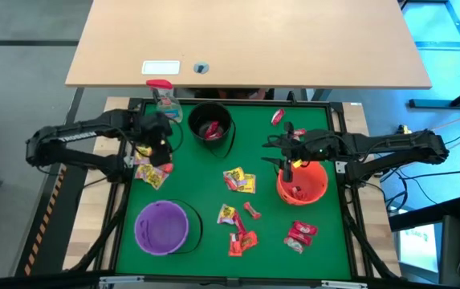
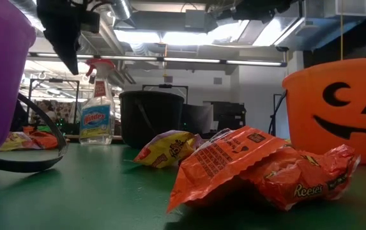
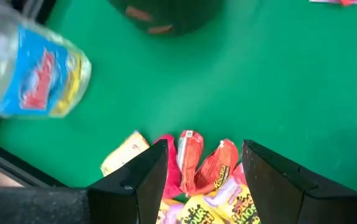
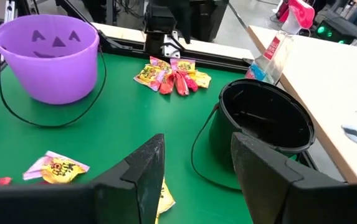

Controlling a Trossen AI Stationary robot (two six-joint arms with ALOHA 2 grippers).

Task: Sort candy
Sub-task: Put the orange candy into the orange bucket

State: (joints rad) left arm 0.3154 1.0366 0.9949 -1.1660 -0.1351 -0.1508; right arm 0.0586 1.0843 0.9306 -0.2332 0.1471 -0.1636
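Left gripper (image 1: 156, 152): hung over the candy pile at the mat's left edge, fingers (image 3: 142, 183) spread apart, nothing held between them.
Right gripper (image 1: 288, 160): hovered at the far-left rim of the orange pumpkin bucket (image 1: 303, 183), fingers (image 4: 146, 171) parted, nothing clasped.
Candy, left pile (image 1: 151, 170): lay just beside the green mat's (image 1: 197, 185) left edge, under the left gripper; two orange-red packets (image 3: 204, 167) lay side by side between the fingers, long axes pointing away from the wrist.
Candy, centre (image 1: 239, 181): yellow and red packets clustered mid-mat, right of the left pile.
Candy, near group (image 1: 238, 228): scattered nearer the front edge; one red piece (image 1: 253, 211) lay with its long axis diagonal.
Candy, near right (image 1: 300, 235): red packets in front of the orange bucket.
Candy, far (image 1: 278, 117): single red packet near the far edge, right of the black bucket (image 1: 211, 127).
Purple bucket (image 1: 163, 227): stood at near left.
Spray bottle (image 1: 165, 101): stood at the far-left corner, beside the black bucket.
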